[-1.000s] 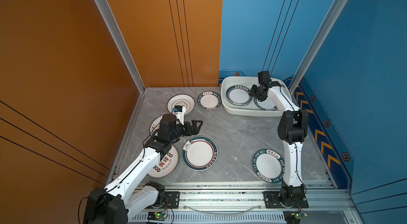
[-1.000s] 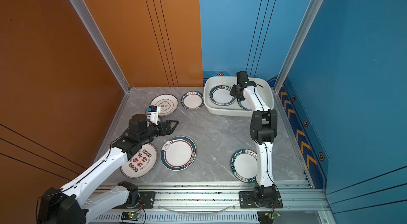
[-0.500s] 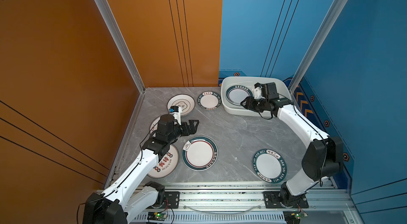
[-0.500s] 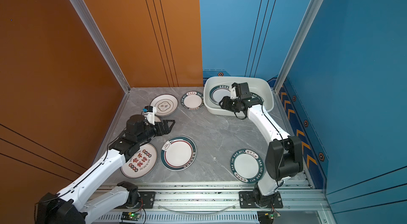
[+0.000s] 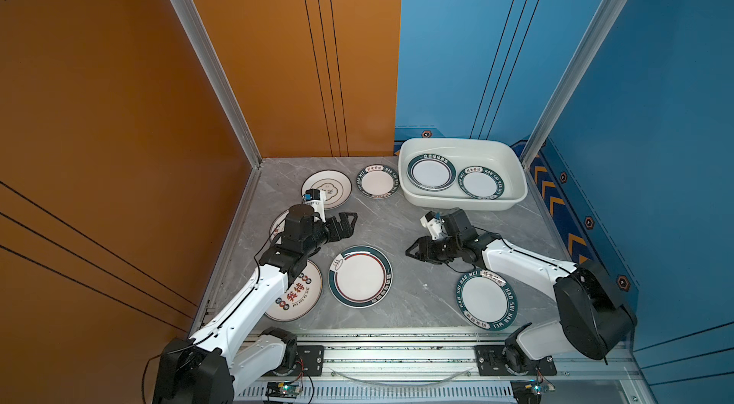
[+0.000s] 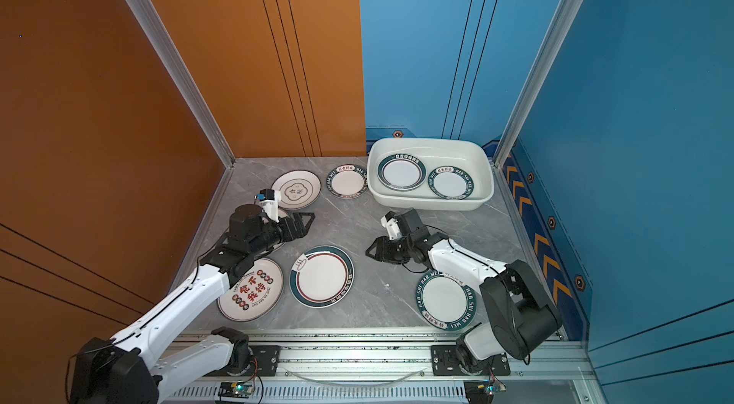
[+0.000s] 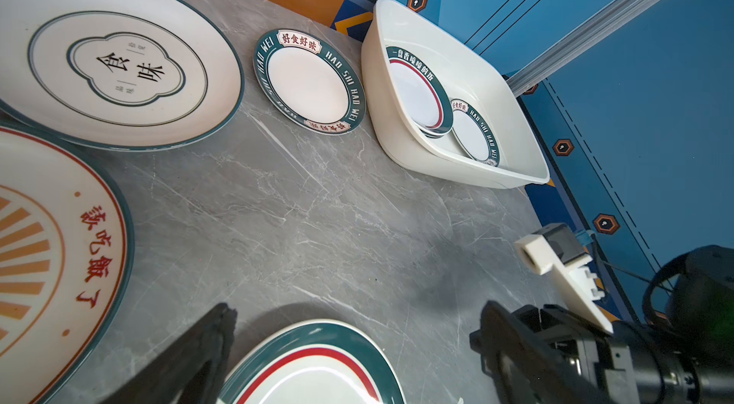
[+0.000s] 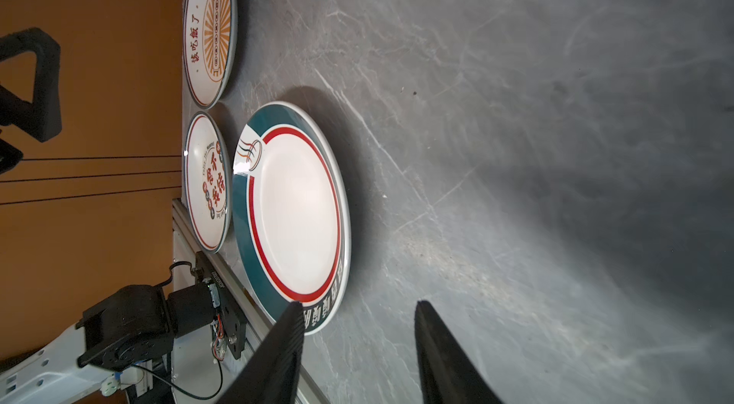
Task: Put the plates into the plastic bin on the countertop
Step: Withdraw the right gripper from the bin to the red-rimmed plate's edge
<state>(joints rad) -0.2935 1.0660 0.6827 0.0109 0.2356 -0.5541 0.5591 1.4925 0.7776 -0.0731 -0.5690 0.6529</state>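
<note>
— White plastic bin point(image 5: 464, 203), at the back right of the countertop point(image 5: 397, 231), holds two green-rimmed plates point(image 5: 431, 172) side by side. How many are out?
— Six lie flat on the grey marble. The red-lined plate point(image 5: 360, 276) sits between the two arms.
— Which step is this, then?
— A reach for the next plate, I'd judge. The right gripper point(image 8: 357, 308) hangs low, pointing at that plate's rim, jaws partly apart with nothing between them. The left gripper point(image 5: 347, 225) is spread wide and empty above the countertop, just beyond the plate.
— And the next move?
— One finger must slip under the rim, the other over it. The plate lies flush, so a shallow angle matters, or it may slide.
</note>
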